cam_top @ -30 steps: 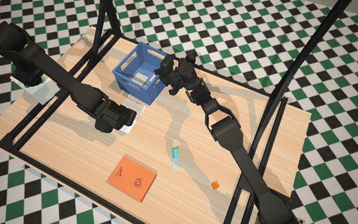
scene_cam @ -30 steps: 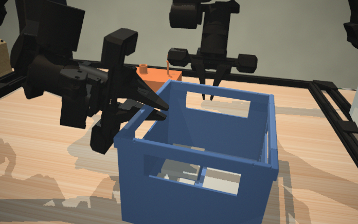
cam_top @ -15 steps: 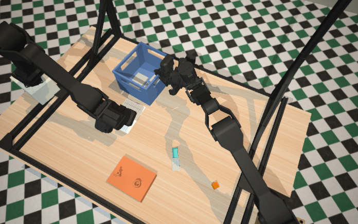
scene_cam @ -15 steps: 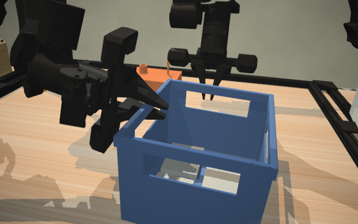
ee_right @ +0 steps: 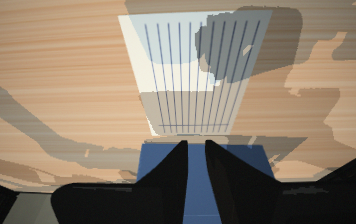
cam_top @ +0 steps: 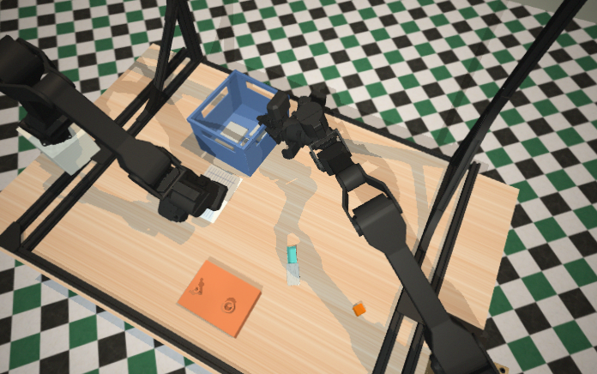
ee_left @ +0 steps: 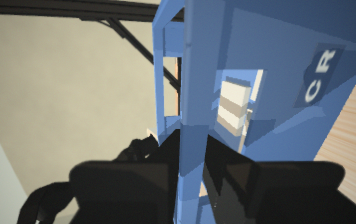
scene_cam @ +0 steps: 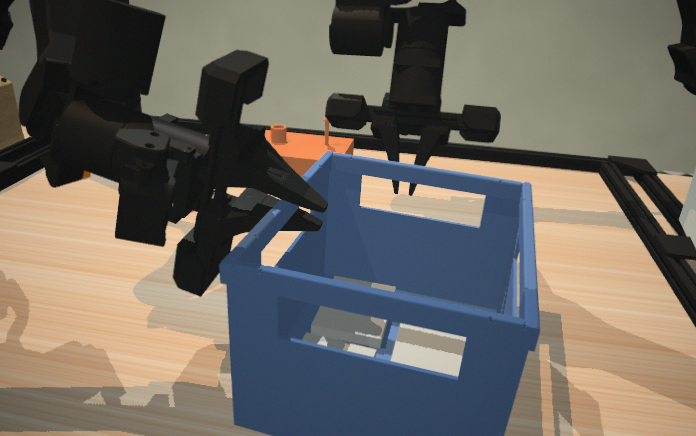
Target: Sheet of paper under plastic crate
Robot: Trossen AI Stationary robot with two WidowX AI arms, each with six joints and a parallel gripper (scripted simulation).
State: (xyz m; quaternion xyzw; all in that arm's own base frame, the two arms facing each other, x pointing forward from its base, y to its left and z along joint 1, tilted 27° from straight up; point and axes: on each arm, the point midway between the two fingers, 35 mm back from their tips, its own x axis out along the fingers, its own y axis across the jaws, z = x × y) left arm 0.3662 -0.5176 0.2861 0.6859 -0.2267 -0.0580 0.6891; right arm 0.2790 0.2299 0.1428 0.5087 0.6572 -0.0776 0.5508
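Observation:
The blue plastic crate (cam_top: 238,159) (scene_cam: 369,400) (ee_left: 300,30) (ee_right: 150,157) stands at the back of the table, tipped only slightly if at all. The lined white sheet (cam_top: 215,214) (ee_right: 180,75) lies flat outside it, its short edge just short of the crate's wall with a narrow shadowed strip between. My left gripper (cam_top: 264,125) (scene_cam: 323,215) (ee_left: 187,134) is shut on the top rim of the crate's side wall, one finger on each side. My right gripper (scene_cam: 403,193) (ee_right: 196,146) is slightly open and empty, above the table at the sheet's side of the crate.
A pale block (cam_top: 233,130) (ee_left: 234,105) lies inside the crate. An orange board (cam_top: 215,308) (scene_cam: 308,161) with small fittings, a teal piece (cam_top: 292,254) with a pale part, and an orange cube (cam_top: 358,309) lie farther off. Black frame rails edge the table.

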